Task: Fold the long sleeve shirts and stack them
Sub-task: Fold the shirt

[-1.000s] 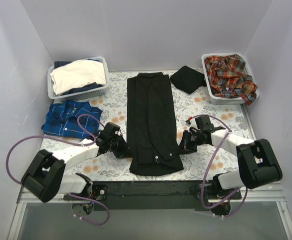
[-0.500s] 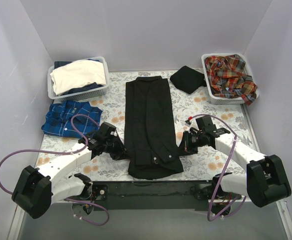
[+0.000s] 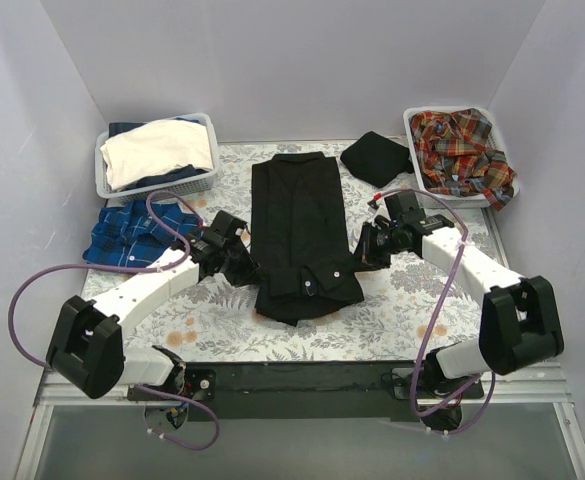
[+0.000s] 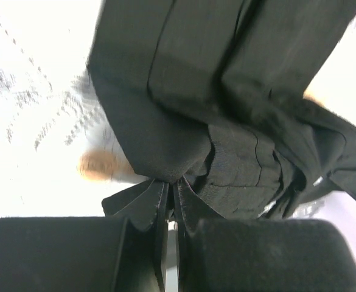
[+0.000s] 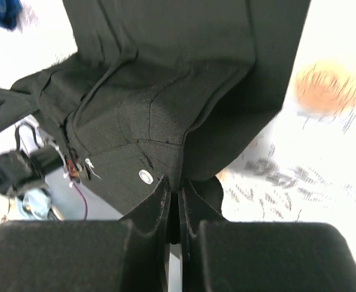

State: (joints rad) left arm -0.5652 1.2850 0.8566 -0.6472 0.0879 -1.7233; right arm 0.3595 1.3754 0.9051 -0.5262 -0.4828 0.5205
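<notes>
Midway, we saw black shirt lying lengthwise at centre of table, collar at far end. Left gripper and right gripper each pinched tight on side edge above hem, one either side, equally near. Hem apparently lifted, collar straight ahead.

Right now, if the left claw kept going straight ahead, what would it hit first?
The black shirt: the left gripper is pinching its edge and points down at the folded cloth. Beyond that it would probably meet the table top, though depth is unclear.
</notes>
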